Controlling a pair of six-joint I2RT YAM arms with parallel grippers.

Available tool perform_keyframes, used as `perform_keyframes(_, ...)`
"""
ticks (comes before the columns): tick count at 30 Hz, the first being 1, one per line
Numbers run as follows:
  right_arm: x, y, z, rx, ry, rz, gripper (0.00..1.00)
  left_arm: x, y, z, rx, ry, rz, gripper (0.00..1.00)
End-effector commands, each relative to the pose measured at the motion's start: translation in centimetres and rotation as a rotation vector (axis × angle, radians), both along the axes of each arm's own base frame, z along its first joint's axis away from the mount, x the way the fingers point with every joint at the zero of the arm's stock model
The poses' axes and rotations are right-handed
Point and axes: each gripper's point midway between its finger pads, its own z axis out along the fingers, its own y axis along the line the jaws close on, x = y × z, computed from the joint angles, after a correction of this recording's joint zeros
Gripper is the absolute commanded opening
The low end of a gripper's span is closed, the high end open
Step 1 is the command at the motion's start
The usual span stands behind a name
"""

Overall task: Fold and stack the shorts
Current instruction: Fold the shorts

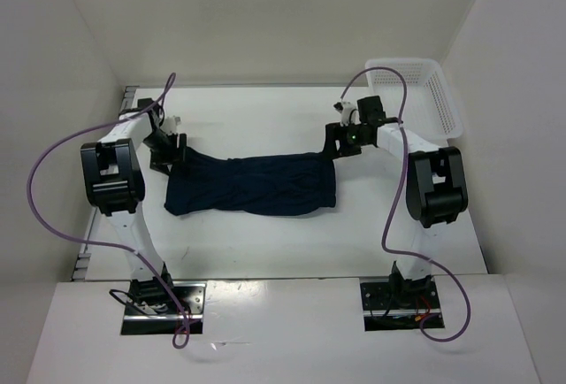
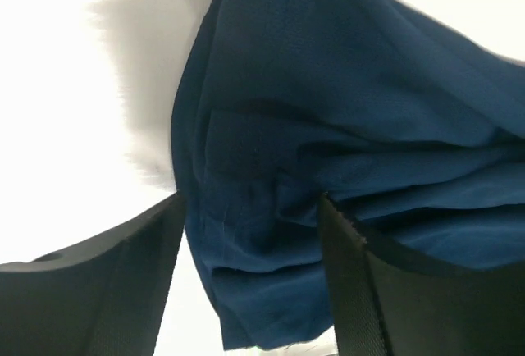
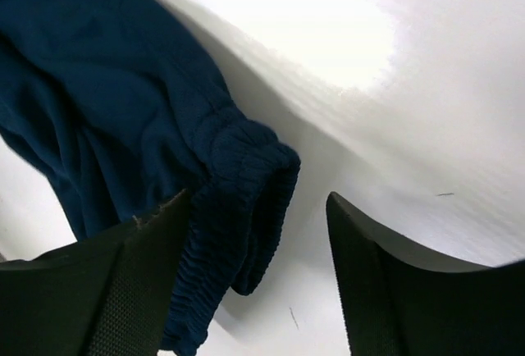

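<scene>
At table (image 1: 265, 119) left, left gripper (image 1: 168, 152) has jaws spread, left end of the shorts (image 1: 252, 185) bunched between them, not pinched. Shorts lie mid-table, long axis left-right between the 2 arms. Right gripper (image 1: 347, 139), jaws spread, straddles the elastic end; its left jaw nearer.

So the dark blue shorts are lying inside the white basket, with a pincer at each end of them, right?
Not quite. The shorts lie on the table, not inside the white basket, which stands apart at the far right corner, as the top view shows. There is indeed a pincer at each end: the left pincer and the right pincer.
</scene>
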Motion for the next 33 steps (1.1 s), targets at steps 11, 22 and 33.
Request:
perform_keyframes(11, 0.4, -4.4, 6.7, -0.224, -0.147, -0.110, 0.83, -7.4, 0.3, 8.9, 0.077, -0.032, 0.022, 0.88)
perform_keyframes(22, -9.3, 0.9, 2.5, -0.137, 0.069, 0.090, 0.63, -15.9, -3.4, 4.5, -0.100, 0.301, 0.010, 0.59)
perform_keyframes(33, -9.5, 0.9, 0.7, -0.118, 0.063, 0.060, 0.66, -14.8, -3.0, 2.0, -0.092, 0.294, 0.010, 0.69)
